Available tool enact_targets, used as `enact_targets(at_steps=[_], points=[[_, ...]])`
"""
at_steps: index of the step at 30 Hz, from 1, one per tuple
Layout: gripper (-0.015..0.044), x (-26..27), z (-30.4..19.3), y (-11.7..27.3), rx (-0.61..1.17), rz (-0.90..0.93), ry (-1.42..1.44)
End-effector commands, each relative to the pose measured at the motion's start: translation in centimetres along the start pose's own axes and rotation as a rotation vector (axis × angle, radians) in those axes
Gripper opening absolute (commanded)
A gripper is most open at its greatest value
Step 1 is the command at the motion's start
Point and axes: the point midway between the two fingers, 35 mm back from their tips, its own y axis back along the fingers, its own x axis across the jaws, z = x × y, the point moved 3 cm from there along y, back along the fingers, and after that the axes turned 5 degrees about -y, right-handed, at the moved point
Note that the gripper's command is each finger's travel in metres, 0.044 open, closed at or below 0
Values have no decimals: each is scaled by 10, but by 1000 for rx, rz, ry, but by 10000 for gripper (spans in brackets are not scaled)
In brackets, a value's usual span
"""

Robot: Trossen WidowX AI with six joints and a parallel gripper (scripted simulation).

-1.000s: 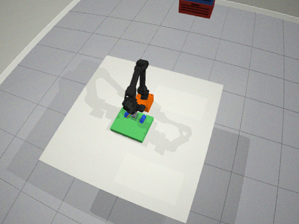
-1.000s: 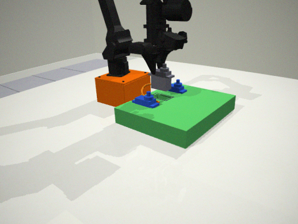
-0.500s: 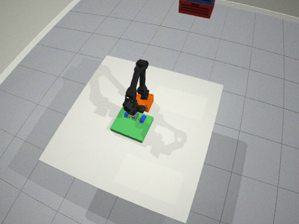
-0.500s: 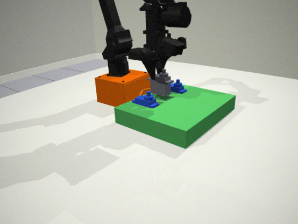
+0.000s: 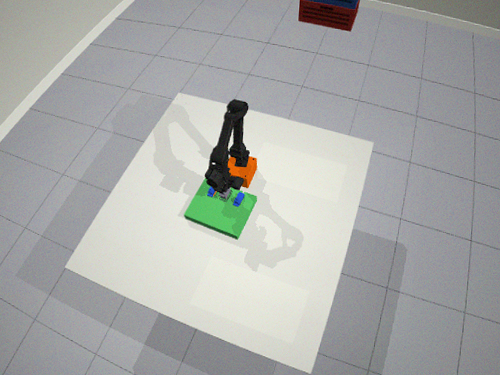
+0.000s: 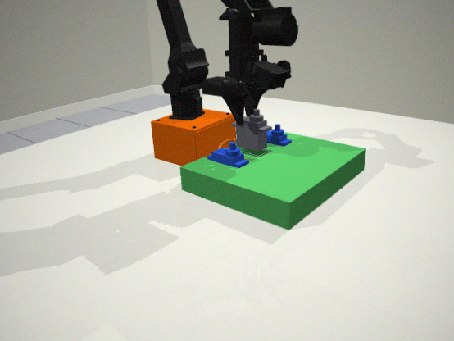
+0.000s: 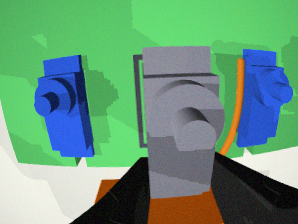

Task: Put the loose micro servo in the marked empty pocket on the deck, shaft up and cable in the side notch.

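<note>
Backdrop: pale walls, grey-blue tiled floor (image 5: pixel 438 194), big off-white mat (image 5: pixel 133 251) (image 6: pixel 164 287) under everything.
Servo: the grey micro servo (image 5: pixel 224 195) (image 6: pixel 251 137) (image 7: pixel 182 100) is up over the green deck (image 5: pixel 216 214) (image 6: pixel 279 172) (image 7: pixel 175 20), shaft pointing up, body looks pretty upright.
Gripper: black gripper (image 5: pixel 223 188) (image 6: pixel 244 119) (image 7: pixel 178 163) is clamped on the servo's body, so yeah, it's got it.
Pocket: dark outline (image 7: pixel 137 100) (image 6: pixel 264 155) pokes out beside the servo in the wrist view; long axes look roughly parallel, ears not down on the deck yet. I'd nudge sideways if needed, then go straight down.
Cable: orange cable (image 6: pixel 226 143) (image 7: pixel 239 105) curves between the servo and one blue servo (image 6: pixel 279 137) (image 7: pixel 260 100). Can't tell if it'll hit the notch, could snag imo.
Neighbors: the other blue servo (image 6: pixel 229 156) (image 7: pixel 65 107) sits across the pocket.
Base: orange block (image 5: pixel 249 171) (image 6: pixel 174 141) (image 7: pixel 185 210), just behind the deck.
</note>
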Motion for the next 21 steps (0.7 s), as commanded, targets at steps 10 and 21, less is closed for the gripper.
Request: enact_targets(at_steps=[10,21], points=[[0,0,1,-11,-3,1,-1],[0,0,1,-21,-3,1,-1]])
